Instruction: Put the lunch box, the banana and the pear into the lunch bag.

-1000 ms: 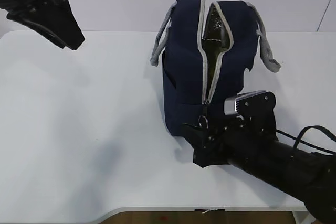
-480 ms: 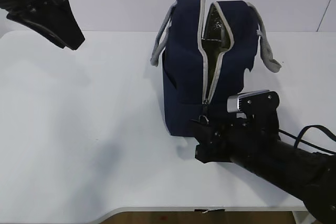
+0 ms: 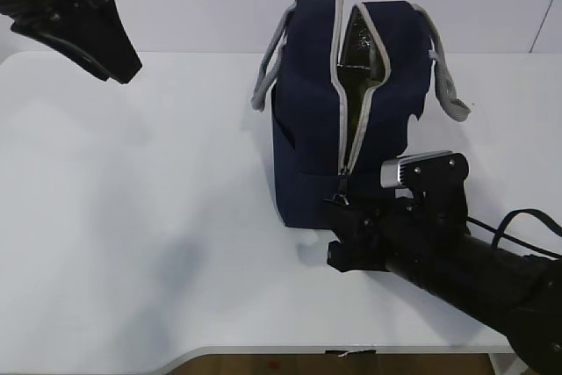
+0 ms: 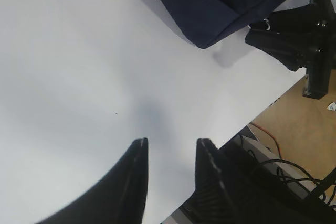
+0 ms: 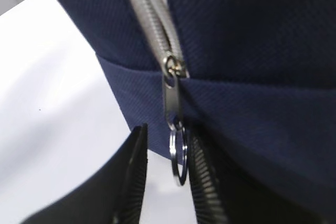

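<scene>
Bag count is one: a single navy lunch bag (image 3: 351,103) is stood upright on the white table (image 3: 132,217), toward the back and a bit right of the table's middle. Its grey zipper (image 3: 347,94) is seen run open along the top and down the near end, and silvery lining (image 3: 362,41) is shown in the gap. Two grey rope handles (image 3: 268,72) are hung off it, one on each side of the bag. Plain navy is visible on the bag's right face.

Two arms are counted. The right gripper (image 5: 165,177) is parked at the bottom of the bag's near end, right at the zipper pull (image 5: 173,106). In the right wrist view the little metal ring (image 5: 178,156) of the pull is hung between the two fingers (image 5: 131,182); a narrow gap is left, and whether the ring is actually pinched can't really be told from that blurry close-up.

The left gripper (image 4: 170,156) is held up high, well away to the left of the bag, with its fingers parted and nothing between them, only bare table underneath.

No lunch box, banana or pear is shown outside the bag; what's inside can't be made out through the opening.
</scene>
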`<action>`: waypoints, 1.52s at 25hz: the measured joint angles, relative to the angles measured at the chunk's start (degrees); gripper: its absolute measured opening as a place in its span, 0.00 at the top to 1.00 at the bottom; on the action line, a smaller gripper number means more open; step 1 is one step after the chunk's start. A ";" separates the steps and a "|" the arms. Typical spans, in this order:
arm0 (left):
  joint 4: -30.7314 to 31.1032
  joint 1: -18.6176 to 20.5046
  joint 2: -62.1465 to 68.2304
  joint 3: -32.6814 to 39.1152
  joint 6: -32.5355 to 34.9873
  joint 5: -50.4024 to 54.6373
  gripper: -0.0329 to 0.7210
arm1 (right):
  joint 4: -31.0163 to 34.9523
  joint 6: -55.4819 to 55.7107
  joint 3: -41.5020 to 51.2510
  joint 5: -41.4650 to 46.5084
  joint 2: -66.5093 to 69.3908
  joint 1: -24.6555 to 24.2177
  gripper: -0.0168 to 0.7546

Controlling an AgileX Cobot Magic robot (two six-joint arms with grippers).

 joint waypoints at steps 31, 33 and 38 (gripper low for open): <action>0.15 -4.22 -0.12 5.28 -0.22 0.00 0.64 | -3.31 2.43 -0.05 15.24 -11.21 0.00 0.97; 0.51 -5.04 -0.12 6.63 -0.22 0.00 0.64 | -3.31 2.55 -0.05 18.02 -13.55 0.00 0.97; 0.73 -6.74 0.10 8.99 -0.22 -0.11 0.64 | -5.11 4.39 -0.63 26.86 -19.56 0.00 0.97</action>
